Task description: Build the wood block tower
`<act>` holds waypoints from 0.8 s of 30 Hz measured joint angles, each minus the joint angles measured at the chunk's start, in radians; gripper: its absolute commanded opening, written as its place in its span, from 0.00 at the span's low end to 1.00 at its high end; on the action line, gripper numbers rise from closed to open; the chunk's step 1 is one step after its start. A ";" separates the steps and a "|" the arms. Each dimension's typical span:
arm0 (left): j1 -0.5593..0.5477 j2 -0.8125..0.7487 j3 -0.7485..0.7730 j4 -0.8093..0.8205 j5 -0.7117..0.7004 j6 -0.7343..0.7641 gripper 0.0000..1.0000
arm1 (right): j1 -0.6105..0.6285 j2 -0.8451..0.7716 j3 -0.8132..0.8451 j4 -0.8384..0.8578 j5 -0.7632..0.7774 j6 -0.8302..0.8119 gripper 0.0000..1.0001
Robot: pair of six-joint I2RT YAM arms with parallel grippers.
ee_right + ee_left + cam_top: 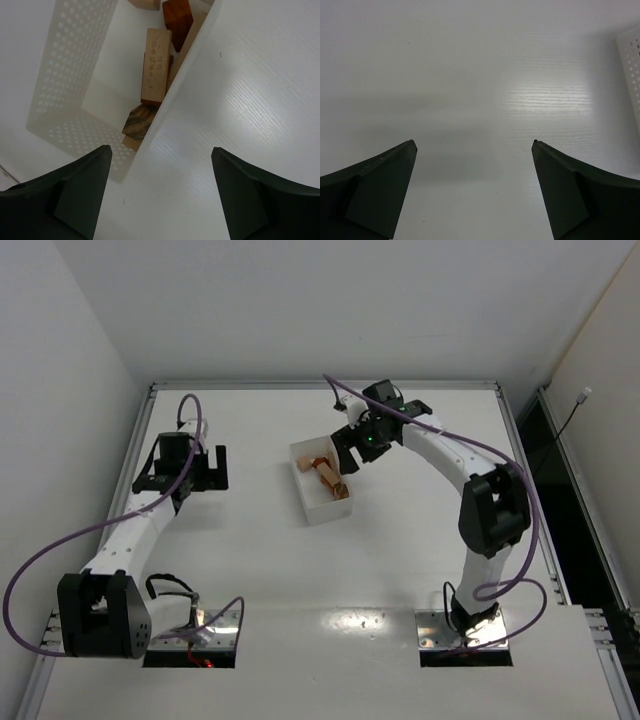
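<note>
Tabletop: a white tabletop (400, 570) with plain white walls (300, 300) on three sides; both arm bases are bolted at its near edge.
White box: a perforated white box (310, 505) sits near the middle of the tabletop, turned at a slight angle. One corner of it shows at the right edge of the left wrist view.
Wood blocks: the wood blocks (331, 478) lie loose inside the box, some on top of others, crowded along its right wall.
Block detail: the right wrist view shows a long pale block (155, 65) leaning against that wall, a reddish-orange block (177, 15) beyond it and a dark striped block (140, 122) at its near end. Other pieces are cut off at the top of that view.
Left tool: the left tool (473, 142) has its jaws spread wide with nothing between them. It hangs over bare tabletop, well apart from the box on its right.
Right tool: the right tool (161, 148) has its jaws apart and grips nothing. It is above the box's right wall, which runs between its fingers, and it touches no block.
Cables: purple cables (40, 560) loop along both arms.
</note>
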 measured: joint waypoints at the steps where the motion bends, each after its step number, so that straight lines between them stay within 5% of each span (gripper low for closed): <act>1: 0.000 0.005 0.002 -0.001 -0.005 0.000 1.00 | 0.007 0.008 0.000 -0.005 0.008 0.004 0.76; 10: 0.014 0.054 0.032 -0.002 -0.042 0.001 1.00 | 0.024 0.116 0.008 0.024 0.053 0.072 0.74; 16: 0.014 0.074 0.037 0.000 -0.069 0.004 1.00 | 0.032 0.199 0.053 0.045 0.094 0.123 0.60; 17: 0.014 0.075 0.037 0.000 -0.073 0.004 1.00 | 0.037 0.212 0.070 0.051 0.107 0.133 0.56; 21: 0.014 0.075 0.037 0.000 -0.090 0.004 1.00 | 0.059 0.232 0.113 0.070 0.139 0.165 0.13; 24: 0.014 0.075 0.037 0.001 -0.101 0.006 1.00 | 0.084 0.232 0.126 0.080 0.186 0.183 0.00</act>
